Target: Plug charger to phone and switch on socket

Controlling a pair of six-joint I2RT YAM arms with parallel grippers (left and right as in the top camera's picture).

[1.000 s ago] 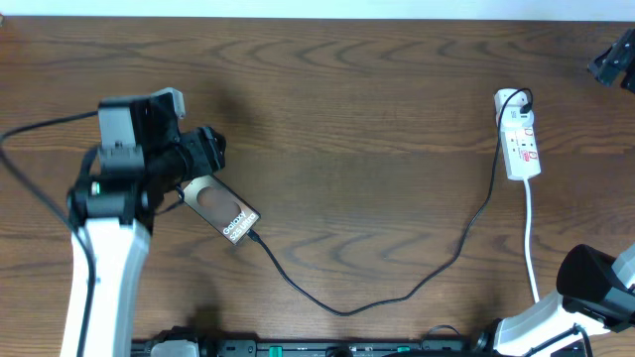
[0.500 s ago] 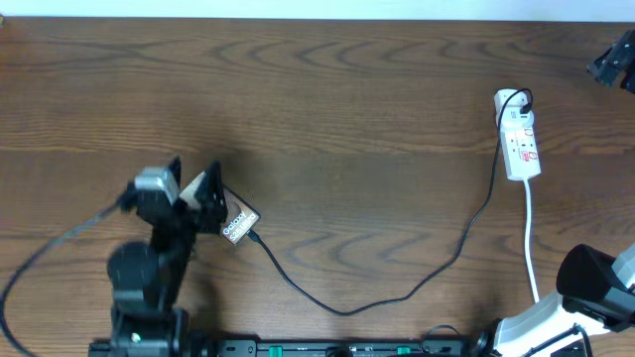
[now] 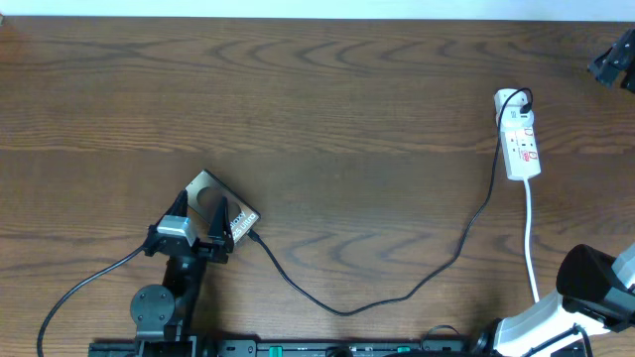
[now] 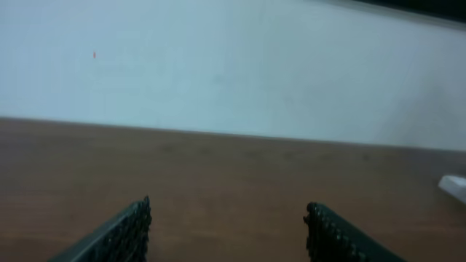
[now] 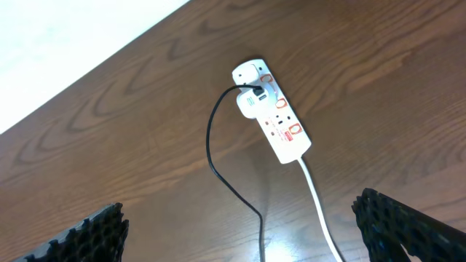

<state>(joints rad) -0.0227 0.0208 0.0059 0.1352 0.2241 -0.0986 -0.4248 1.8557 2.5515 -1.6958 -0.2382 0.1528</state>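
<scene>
The phone lies flat and slantwise at front left in the overhead view. The charger cable runs from the phone's lower right end in a loop to the socket at the right. Its plug tip touches the phone; how far it is seated I cannot tell. My left gripper is open and empty, its fingers over the phone's near edge; the left wrist view shows mostly table and wall. My right gripper is open and empty, high above the socket and the cable.
The socket's white lead runs toward the front edge, beside my right arm's base. A dark object is at the back right edge. A white object shows at the right edge of the left wrist view.
My left arm has drawn back from the phone's far left to its near edge, uncovering most of the phone. The phone, cable and right arm have not moved.
</scene>
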